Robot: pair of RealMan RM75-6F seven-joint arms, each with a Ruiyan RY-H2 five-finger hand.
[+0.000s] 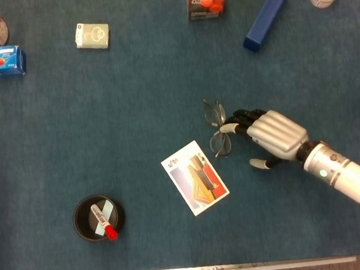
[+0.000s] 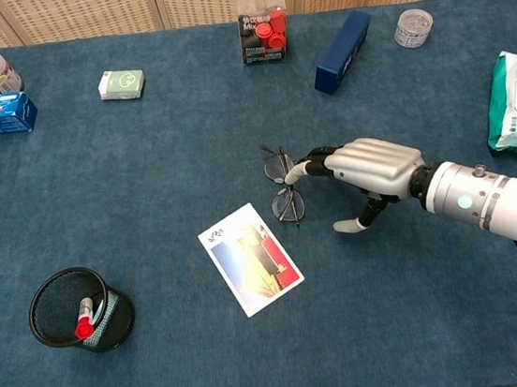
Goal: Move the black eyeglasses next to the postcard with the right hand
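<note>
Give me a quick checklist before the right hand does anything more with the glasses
1. Right hand at the black eyeglasses: ok, fingers reach the frame.
2. Firm hold on the eyeglasses: not yet, the hand is still open.
3. Eyeglasses next to the postcard: ok, they lie just beside its upper right corner, not overlapping.
4. Thumb free of the eyeglasses: ok, it points down to the cloth, apart from them.
5. Left hand out of the way: ok, not in either view.
</note>
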